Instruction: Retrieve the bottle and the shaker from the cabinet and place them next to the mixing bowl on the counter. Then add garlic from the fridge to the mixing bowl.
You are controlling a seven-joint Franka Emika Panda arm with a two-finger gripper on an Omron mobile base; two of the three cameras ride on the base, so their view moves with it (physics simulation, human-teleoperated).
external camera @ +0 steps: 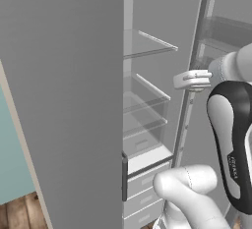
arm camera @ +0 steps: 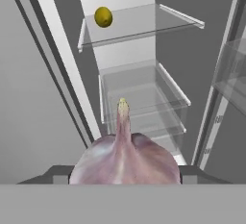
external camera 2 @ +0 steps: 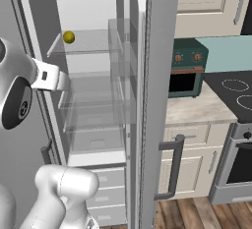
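The garlic [arm camera: 126, 156], a whitish-pink bulb with a pointed top, sits right in front of the hand camera. My gripper [arm camera: 125, 176] is shut on the garlic, with one dark fingertip [arm camera: 56, 174] showing on each side of the bulb. The white hand [external camera: 192, 79] hovers in front of the open fridge [external camera: 147, 90], level with the middle glass shelves [external camera 2: 91, 83] and just outside them. The bottle, shaker, cabinet and mixing bowl are out of view.
A small yellow fruit [external camera 2: 69, 37] lies on the top glass shelf. The fridge door [external camera 2: 156, 100] stands open to the right. Beyond it are a beige counter [external camera 2: 197, 107], a teal toaster oven [external camera 2: 186, 73] and a stove [external camera 2: 236, 95].
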